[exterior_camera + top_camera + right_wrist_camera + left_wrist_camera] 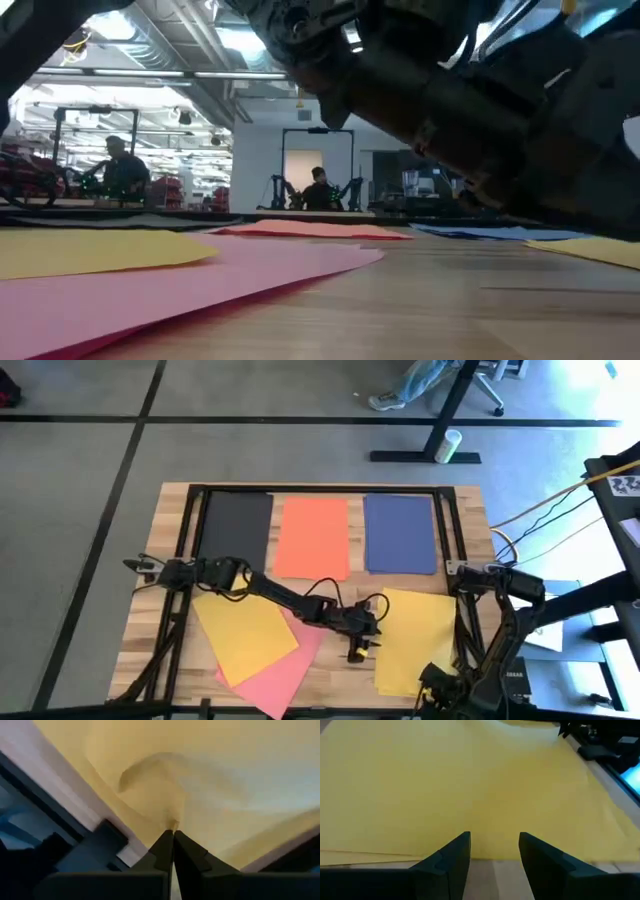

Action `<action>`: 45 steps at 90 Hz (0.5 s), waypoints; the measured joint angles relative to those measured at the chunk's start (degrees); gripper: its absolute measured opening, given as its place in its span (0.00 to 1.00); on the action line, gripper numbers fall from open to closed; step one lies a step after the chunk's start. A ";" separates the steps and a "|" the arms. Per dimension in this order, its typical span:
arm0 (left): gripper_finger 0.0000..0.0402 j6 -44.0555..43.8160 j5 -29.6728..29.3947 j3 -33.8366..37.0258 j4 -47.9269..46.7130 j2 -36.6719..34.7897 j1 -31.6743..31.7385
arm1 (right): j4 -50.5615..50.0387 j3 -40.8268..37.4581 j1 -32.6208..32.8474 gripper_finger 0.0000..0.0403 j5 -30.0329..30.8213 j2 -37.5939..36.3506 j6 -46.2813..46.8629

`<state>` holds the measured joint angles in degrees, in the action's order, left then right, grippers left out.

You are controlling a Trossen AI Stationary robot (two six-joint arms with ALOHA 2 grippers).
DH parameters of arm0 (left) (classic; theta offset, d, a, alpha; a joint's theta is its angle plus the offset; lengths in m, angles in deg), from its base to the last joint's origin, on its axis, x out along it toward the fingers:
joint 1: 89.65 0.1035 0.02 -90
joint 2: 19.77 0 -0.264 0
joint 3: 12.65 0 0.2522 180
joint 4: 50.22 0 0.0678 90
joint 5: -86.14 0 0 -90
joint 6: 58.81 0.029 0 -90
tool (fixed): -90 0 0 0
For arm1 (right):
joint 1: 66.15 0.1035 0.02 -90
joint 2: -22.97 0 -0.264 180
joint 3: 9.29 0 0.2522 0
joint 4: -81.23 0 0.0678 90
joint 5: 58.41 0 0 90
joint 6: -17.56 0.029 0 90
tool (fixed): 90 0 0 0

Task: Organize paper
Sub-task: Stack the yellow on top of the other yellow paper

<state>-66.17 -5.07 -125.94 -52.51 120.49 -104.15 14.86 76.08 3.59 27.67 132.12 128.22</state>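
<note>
Black [236, 525], orange-red [312, 537] and navy [399, 533] paper sheets lie flat in a row along the table's far side. Near left, a yellow sheet [245, 632] lies partly on a pink one [283, 672]. At the near right lies a second yellow sheet [418, 635]. My left gripper [358, 648] is open and low over the wood, at this sheet's left edge [485, 852], with nothing between its fingers. My right gripper [432, 682] is shut on the same sheet at its near edge. My right gripper pinches the second yellow sheet between its two fingertips at a spot [171, 824] by the sheet's near edge. The paper puckers up into a curved wrinkle [150, 767] just beyond the fingers. The rest of the sheet lies on the table.
A black metal frame [320, 488] runs round the table's far and side edges. Cables [540, 510] trail off the right side. Bare wood [450, 310] shows between the pink sheet and the second yellow one. People sit far back in the room.
</note>
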 joint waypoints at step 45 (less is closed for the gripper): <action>0.39 -0.06 2.34 0.00 -2.53 -0.84 -1.39 | -4.60 0.88 -0.01 0.32 -3.74 0.00 2.24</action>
<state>-66.23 -2.73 -125.94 -55.04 119.66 -105.55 10.26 76.96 3.58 23.93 132.12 130.46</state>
